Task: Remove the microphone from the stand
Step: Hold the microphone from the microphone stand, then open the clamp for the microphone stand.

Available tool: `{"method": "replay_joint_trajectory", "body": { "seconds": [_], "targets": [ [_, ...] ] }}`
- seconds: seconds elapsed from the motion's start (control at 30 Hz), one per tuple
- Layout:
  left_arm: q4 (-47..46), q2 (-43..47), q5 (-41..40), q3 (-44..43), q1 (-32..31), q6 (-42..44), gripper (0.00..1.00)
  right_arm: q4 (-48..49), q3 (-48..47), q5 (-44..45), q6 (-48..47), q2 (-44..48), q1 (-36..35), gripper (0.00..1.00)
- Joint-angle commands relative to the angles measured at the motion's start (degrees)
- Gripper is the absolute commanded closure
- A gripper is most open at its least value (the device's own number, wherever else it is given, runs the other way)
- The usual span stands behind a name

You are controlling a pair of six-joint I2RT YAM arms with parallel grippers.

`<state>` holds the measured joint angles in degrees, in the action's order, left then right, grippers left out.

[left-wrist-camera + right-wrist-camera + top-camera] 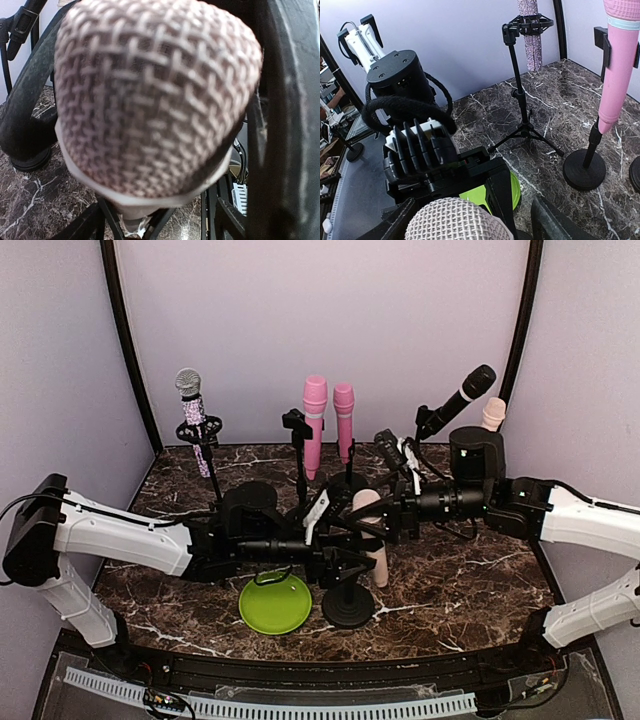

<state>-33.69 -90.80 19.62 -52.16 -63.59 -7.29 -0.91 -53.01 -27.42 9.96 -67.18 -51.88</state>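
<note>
1. Nearest, flat on the dark marbled surface [470, 580]: a green disc [275, 603], just beside the round black base [348, 611] of a stand.
2. Just above that base, upright on the stand: the pale beige microphone [378, 562], mesh head uppermost, not yet lifted away.
3. Reaching in from the left: the left claw [345, 555], low beside the microphone. From its own wrist camera, the mesh head filling nearly the whole gap, with one dark finger [285, 125] close along the right side. Cannot tell whether pressing on the head or merely standing around it.
4. Coming in from the right: the right claw [392, 517], level with the microphone's upper part. From its wrist, only the top of the mesh head at the bottom edge. Cannot tell whether gripping or apart.
5. Farther back, a row of other stands:
   - a glittery microphone [190, 390] on a tripod at the left
   - a pink microphone [315, 425], with a second pink one [343, 415] just beside it
   - a tilted black microphone [462, 398]
   - a pale pink head [493, 412] at the far right
6. Behind everything: a plain lilac wall [320, 310].
</note>
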Motion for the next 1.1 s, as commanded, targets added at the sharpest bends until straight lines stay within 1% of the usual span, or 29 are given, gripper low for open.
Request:
{"method": "replay_joint_trajectory", "body": {
  "seconds": [0.0,0.1,0.2,0.27,0.5,0.73,0.83,0.9,0.97,1.07],
  "targets": [
    [-2.82,3.53,0.42,2.74,1.41,-0.84,0.22,-0.64,-1.15,1.51,-0.86,0.18,-0.44,0.29],
    [-2.5,4.8,0.72,4.42,2.44,-0.85,0.18,-1.01,-1.26,2.19,-1.22,-0.01,-0.46,0.37],
    [-1.83,5.48,1.05,5.67,2.93,-0.4,0.15,-1.9,-1.63,2.67,-1.74,-0.11,-0.54,0.42],
    [-1.06,5.87,1.34,6.04,3.09,0.25,0.15,-2.24,-1.89,3.1,-2.01,-0.1,-0.59,0.44],
    [-0.02,6.16,3.56,5.93,3.38,2.67,0.3,-2.25,-2.06,3.1,-2.14,-0.04,-0.59,0.49],
    [-0.91,6.25,3.97,5.51,3.39,3.6,0.37,-2.08,-2.1,2.77,-2.13,-0.36,-0.59,0.5],
    [-1.35,6.29,4.71,5.5,3.39,3.83,0.42,-2.07,-2.17,2.59,-2.11,-0.5,-0.59,0.5],
    [-1.37,6.23,4.83,5.43,3.39,3.98,0.46,-2.0,-2.18,2.55,-2.09,-0.58,-0.59,0.5],
    [-1.33,6.26,4.72,5.41,3.39,3.98,0.54,-2.0,-2.1,2.51,-2.13,-0.58,-0.59,0.5],
    [-1.21,6.29,4.85,5.45,3.39,4.06,0.69,-1.91,-2.06,2.56,-2.05,-0.52,-0.59,0.51]
  ]
}}
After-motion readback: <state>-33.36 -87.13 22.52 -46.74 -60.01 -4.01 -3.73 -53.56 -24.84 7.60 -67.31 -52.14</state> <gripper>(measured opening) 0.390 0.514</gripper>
